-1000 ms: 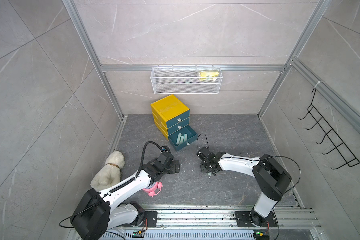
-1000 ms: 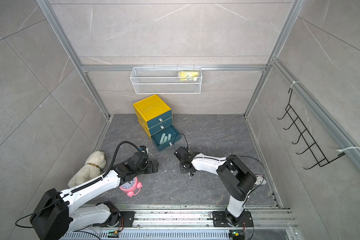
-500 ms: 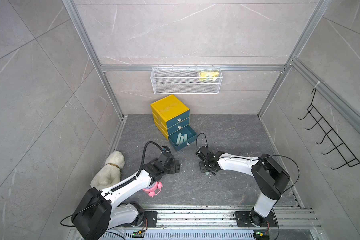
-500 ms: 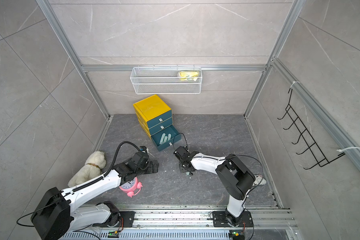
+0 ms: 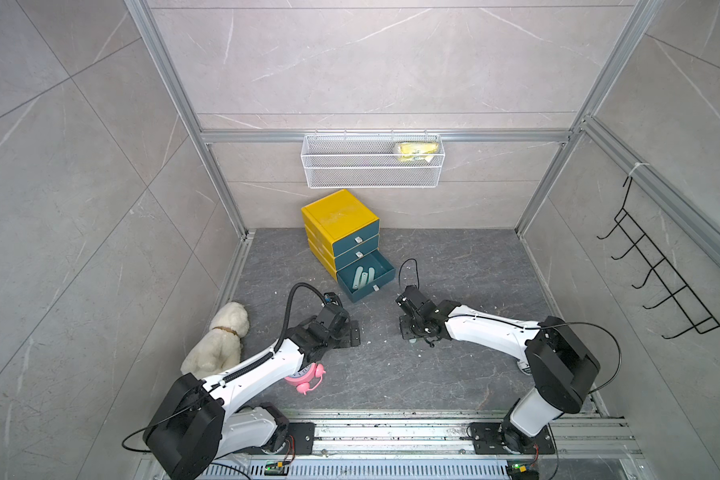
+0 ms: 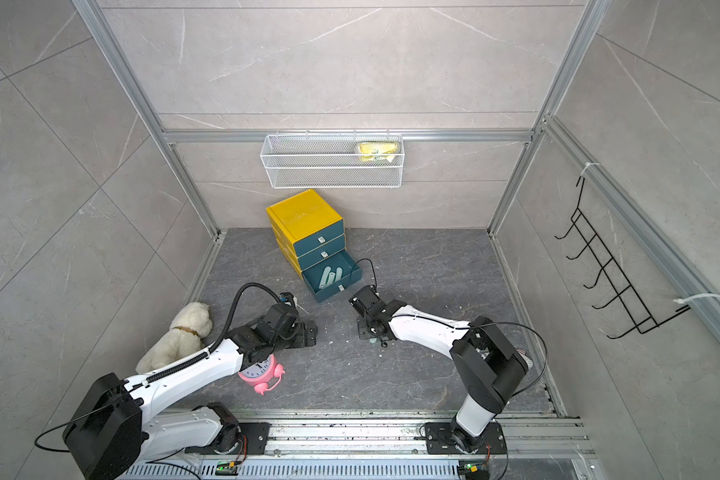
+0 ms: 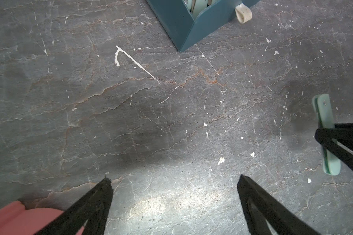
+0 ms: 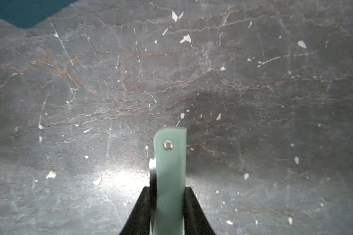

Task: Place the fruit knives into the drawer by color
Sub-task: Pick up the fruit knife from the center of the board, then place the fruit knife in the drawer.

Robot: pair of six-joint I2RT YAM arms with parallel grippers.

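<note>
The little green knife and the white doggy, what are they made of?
The pale teal knife looks like matte plastic: it is smooth, evenly coloured and faintly streaked, with a small shiny rivet, probably metal, near its end. The white dog looks like a plush toy, probably soft fabric pile: its outline is fuzzy and nothing on it shines.

A plush dog (image 5: 219, 338) is resting left of the left tool (image 7: 174, 178), a pink alarm clock (image 5: 306, 376) is sitting just behind that tool, and a wire basket (image 5: 350, 174) is hanging far ahead.
</note>
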